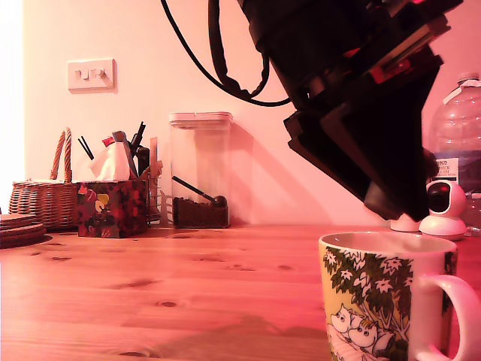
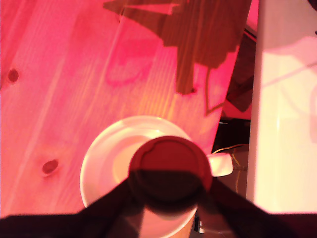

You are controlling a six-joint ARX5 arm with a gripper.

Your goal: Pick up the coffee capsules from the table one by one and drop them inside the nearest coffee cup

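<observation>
Hung straight over the cup (image 2: 106, 163) near the counter (image 1: 150, 286) edge, gripper (image 2: 170, 191) clamped on a round capsule (image 2: 171, 163), mouth of the cup directly below, nothing but a drop needed.

A pale wall (image 1: 150, 45) washed in pinkish light carries a white switch plate (image 1: 91, 74). Along its foot stand a wicker basket (image 1: 46, 197), a floral tissue box (image 1: 112, 208), a clear lidded canister (image 1: 200, 169) and a plastic bottle (image 1: 458, 135).
</observation>
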